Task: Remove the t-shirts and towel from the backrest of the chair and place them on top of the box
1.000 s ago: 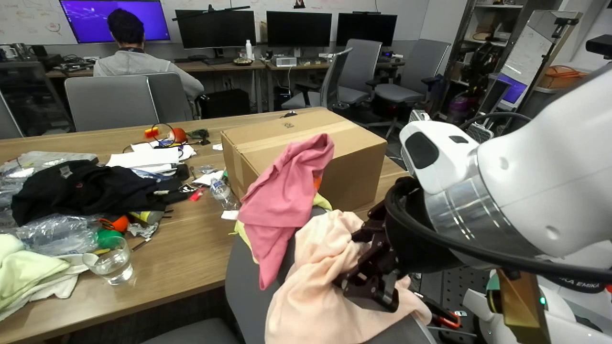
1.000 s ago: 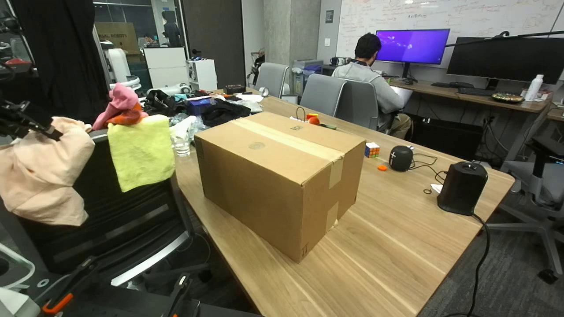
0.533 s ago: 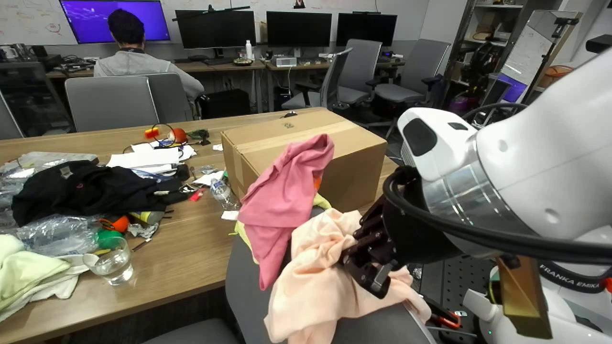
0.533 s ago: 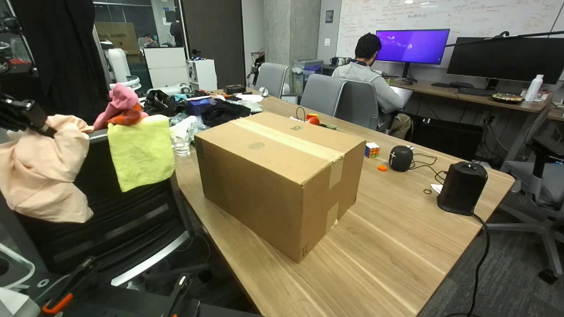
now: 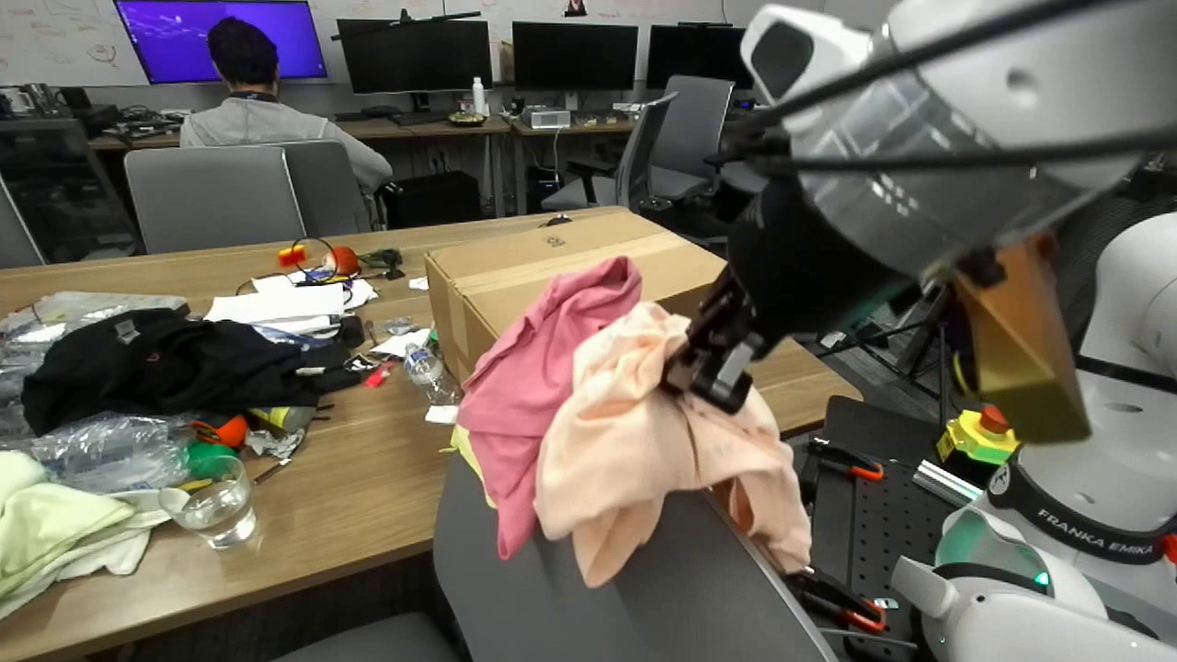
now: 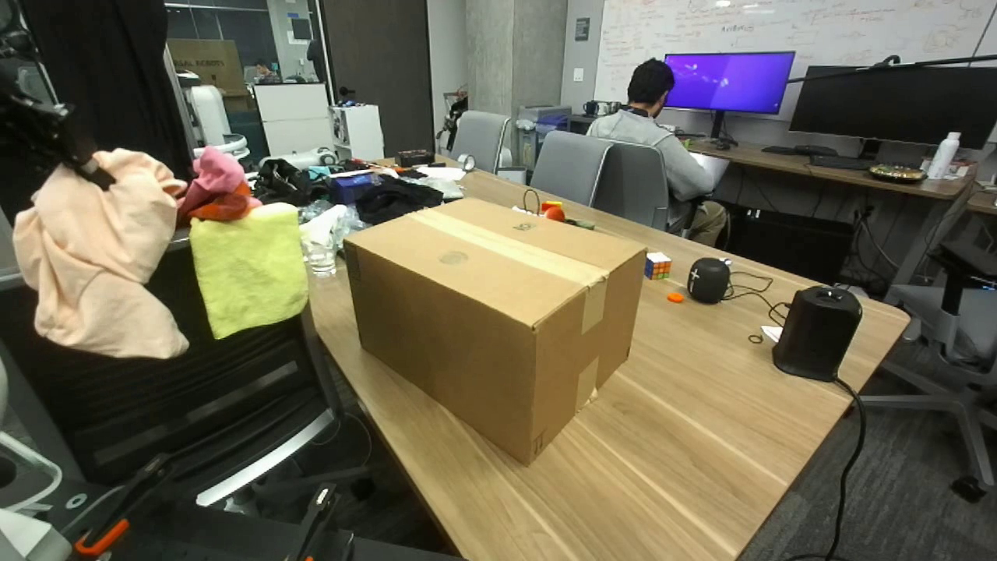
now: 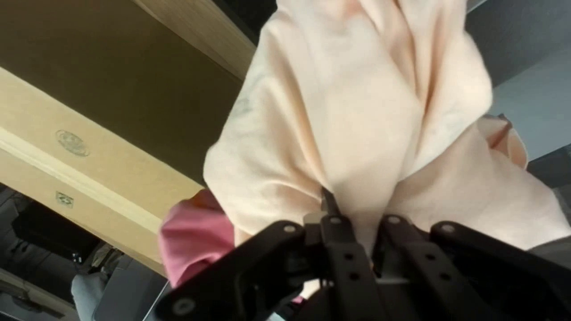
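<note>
Peach cloth point(image 5: 634, 441) is in the hand point(image 7: 359, 223), bunched up top, loose folds hanging by the chair backrest point(image 5: 598, 598); can't tell if they touch it. Wrist view: both fingers point(image 7: 340, 243) pinched on a gathered pleat, so gripped. In an exterior view the hand sits at 1 o'clock on the cloth.

Pink cloth point(image 5: 538, 377) at 10 o'clock from the peach one, draped over the backrest's top edge. Peach overlaps it in view, contact unclear. Yellow towel point(image 6: 249, 269) at 3 o'clock from the peach cloth in an exterior view, hanging flat down the backrest. Orange cloth point(image 6: 230, 205) between pink and yellow at the top edge.

Box point(image 6: 452, 335): taped, upright on the counter point(image 6: 685, 452), just past 3 o'clock from the towel, near the chair. From the box: puzzle cube point(image 6: 658, 266) at 2 o'clock, black speaker point(image 6: 709, 282) between 2 and 3, bigger black device point(image 6: 818, 335) at 3, seated person point(image 6: 662, 144) in gray at 1.

Around 9 o'clock from the peach cloth in an exterior view, on the counter: black garment point(image 5: 175, 368), drinking glass point(image 5: 216, 515).
</note>
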Tool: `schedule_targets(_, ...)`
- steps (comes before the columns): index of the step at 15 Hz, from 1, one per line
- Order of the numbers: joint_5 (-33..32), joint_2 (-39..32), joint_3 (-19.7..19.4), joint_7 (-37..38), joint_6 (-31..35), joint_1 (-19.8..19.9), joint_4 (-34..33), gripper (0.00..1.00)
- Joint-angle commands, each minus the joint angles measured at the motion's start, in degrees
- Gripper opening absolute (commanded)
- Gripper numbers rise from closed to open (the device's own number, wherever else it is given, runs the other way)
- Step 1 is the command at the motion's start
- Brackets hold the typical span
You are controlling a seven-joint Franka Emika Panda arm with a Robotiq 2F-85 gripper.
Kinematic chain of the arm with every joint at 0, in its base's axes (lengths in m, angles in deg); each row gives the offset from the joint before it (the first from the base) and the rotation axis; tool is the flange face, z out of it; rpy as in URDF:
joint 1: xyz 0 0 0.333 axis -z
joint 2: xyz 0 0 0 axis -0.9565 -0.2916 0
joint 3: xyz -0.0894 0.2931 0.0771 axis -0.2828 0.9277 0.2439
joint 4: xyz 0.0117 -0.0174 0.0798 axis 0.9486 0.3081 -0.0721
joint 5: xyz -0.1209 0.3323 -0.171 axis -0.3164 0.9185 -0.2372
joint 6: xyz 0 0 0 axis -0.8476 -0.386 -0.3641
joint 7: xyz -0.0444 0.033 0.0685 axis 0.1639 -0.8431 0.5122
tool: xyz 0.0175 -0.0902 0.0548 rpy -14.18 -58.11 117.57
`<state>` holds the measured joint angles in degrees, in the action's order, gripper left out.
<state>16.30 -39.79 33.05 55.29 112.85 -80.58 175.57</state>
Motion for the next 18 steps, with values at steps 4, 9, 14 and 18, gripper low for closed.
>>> schedule_targets(4,-1.94,-0.09,-8.94,-6.38,-13.69,1.69,-13.02,0.03)
schedule_targets(9,-6.58,-3.01,-11.17,-6.96,-19.77,5.5,-18.93,0.03)
schedule_targets(14,-14.32,-7.35,-14.41,-5.42,-22.02,10.55,-21.43,0.03)
schedule_targets(18,-19.0,-11.07,-19.7,-5.0,-22.98,14.16,-22.91,0.03)
